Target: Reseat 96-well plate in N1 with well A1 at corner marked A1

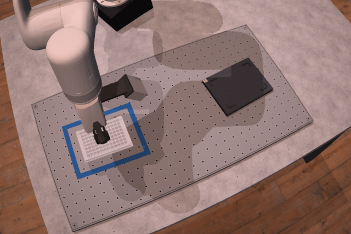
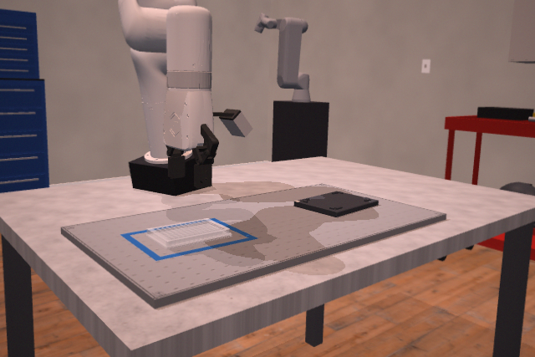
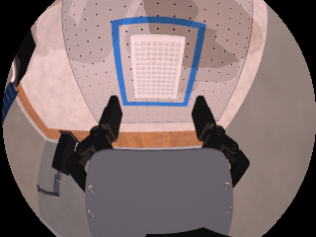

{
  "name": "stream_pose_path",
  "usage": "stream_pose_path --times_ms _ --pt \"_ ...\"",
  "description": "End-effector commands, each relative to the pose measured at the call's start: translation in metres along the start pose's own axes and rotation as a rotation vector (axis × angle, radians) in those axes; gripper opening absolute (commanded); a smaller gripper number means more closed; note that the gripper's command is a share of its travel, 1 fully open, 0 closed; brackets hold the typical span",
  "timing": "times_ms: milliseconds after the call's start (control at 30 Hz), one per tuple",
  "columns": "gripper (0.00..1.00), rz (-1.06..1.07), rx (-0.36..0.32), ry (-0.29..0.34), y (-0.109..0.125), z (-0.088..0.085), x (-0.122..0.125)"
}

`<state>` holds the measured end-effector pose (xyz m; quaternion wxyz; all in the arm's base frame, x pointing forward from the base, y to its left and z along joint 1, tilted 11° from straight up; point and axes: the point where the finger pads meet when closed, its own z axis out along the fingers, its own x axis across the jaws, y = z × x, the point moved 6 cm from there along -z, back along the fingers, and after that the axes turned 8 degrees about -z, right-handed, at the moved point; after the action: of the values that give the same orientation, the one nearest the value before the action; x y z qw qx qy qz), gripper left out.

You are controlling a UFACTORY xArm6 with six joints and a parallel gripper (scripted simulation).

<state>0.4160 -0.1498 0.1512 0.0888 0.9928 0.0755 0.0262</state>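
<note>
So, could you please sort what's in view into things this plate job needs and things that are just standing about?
Job: 96-well plate; blue taped spot B1; dark nest N1; open gripper.

Bystanders: second arm; red cart; blue cabinet.

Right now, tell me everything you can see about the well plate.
The 96-well plate is a pale, translucent rectangular tray with a fine grid of small wells across its top. It lies flat and upright on the perforated deck, inside the blue taped outline, touching none of the tape. Its long sides run roughly parallel to the outline's long sides. The open gripper hangs well above it, holding nothing and clear of the plate. The dark plate nest stands apart, without a plate. The cut corner is too small to make out.
</note>
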Motion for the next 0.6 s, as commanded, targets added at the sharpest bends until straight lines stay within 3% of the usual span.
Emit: stream_pose_path --times_ms 0,567 --pt "1.00 -0.111 -0.001 0.004 0.0006 -0.0014 0.0011" --pt "1.00 -0.611 -0.002 0.003 0.0006 -0.0014 0.0011"
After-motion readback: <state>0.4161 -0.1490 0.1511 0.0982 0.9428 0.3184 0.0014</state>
